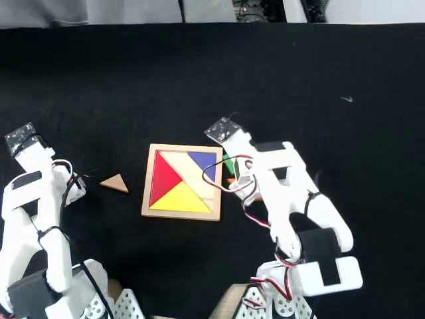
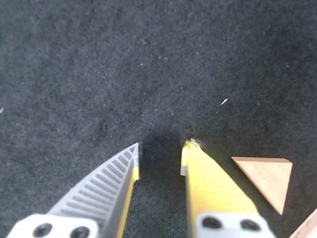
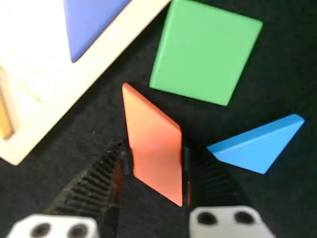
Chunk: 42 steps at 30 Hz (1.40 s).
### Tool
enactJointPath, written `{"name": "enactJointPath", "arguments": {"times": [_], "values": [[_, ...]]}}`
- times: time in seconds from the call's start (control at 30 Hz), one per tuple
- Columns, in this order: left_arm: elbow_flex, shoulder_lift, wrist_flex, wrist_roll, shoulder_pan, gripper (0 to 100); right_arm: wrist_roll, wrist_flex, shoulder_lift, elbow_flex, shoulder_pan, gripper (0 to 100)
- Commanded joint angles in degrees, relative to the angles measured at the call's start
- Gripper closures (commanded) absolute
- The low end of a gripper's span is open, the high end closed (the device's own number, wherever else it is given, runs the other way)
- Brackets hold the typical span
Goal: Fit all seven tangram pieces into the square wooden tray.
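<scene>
Your R pincer (image 3: 153, 156) grips the orange piece (image 3: 148, 129) just beside the tray (image 1: 180, 215). Lift w/o tilting, then lay it flat in the bare gap. L pincer (image 2: 159, 153) is narrowly open, empty, near the wooden triangle (image 2: 265, 176).

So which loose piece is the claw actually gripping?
The orange piece, pinched in the right gripper; the green square and light blue triangle lie loose beside it.

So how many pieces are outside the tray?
4. A wooden triangle lies left of the tray; right of it, a green square, a light blue triangle and an orange piece in the right gripper.
</scene>
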Motion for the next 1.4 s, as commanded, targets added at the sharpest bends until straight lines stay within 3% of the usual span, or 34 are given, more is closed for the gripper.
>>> {"name": "enactJointPath", "arguments": {"times": [0.0,0.17,0.4,0.53,0.73,0.93,1.13,1.37], "values": [[0.0,-1.5,-0.9,-0.4,-0.5,85,-2.2,-0.7,-0.3,-0.1,-1.0,91.3],[0.0,-1.5,-0.9,-0.4,-0.5,85,-11.1,2.4,-3.5,-1.8,-0.5,91.3],[0.0,-1.5,-0.9,-0.4,-0.5,85,-23.6,11.3,-20.5,-2.5,-0.9,91.4],[0.0,-1.5,-0.9,-0.4,-0.3,85,-28.9,12.7,-26.6,-2.2,-4.4,91.4],[0.0,-1.5,-0.9,-0.4,-0.2,85,-36.7,12.0,-21.8,-3.8,-13.7,91.4],[0.1,-1.5,-0.9,-0.4,-0.2,85,-56.9,10.9,-13.0,-11.1,-18.8,91.3],[0.1,-1.5,-0.9,-0.4,-0.2,85,-60.3,5.1,-5.4,-12.3,-21.3,91.3],[0.1,-1.4,-0.9,-0.4,0.0,85,-63.6,5.0,-0.7,-13.9,-18.7,91.3]]}}
